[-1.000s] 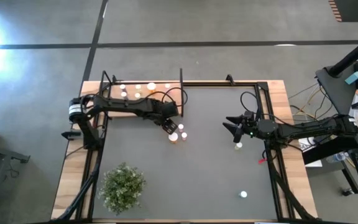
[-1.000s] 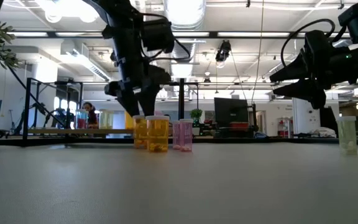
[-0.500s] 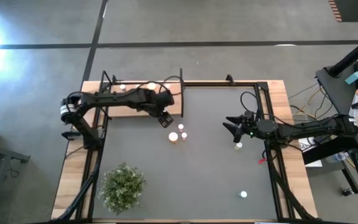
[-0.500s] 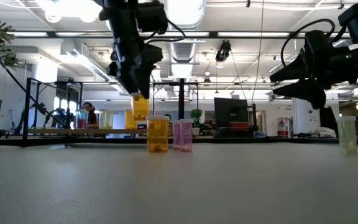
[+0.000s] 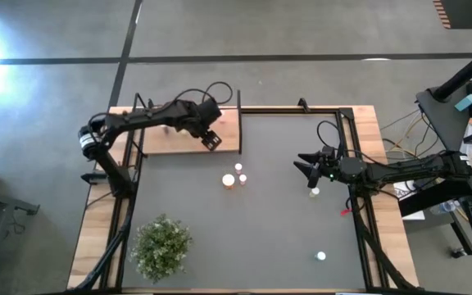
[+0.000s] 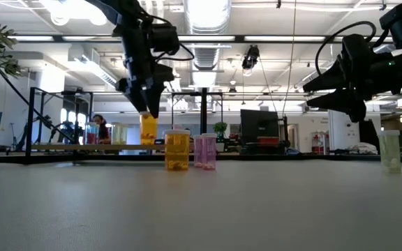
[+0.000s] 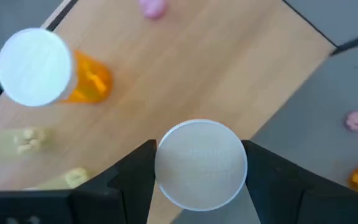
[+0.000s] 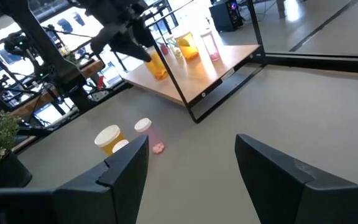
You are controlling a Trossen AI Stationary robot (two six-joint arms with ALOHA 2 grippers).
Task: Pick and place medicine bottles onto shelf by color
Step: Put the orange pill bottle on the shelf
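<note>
While hovering over the shelf (image 5: 164, 141), the left claw (image 5: 212, 139) grips an orange bottle (image 6: 148, 130).

High cam looks straight down on the whole tabletop (image 5: 244, 229). Low cam sits at tabletop level, facing the room. L wrist cam is close above the shelf (image 7: 216, 68); R wrist cam looks across from farther off. All four share the shelf.

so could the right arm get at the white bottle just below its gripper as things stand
Probably yes: the right gripper hangs open and empty beside the white bottle, with nothing standing between them.
</note>
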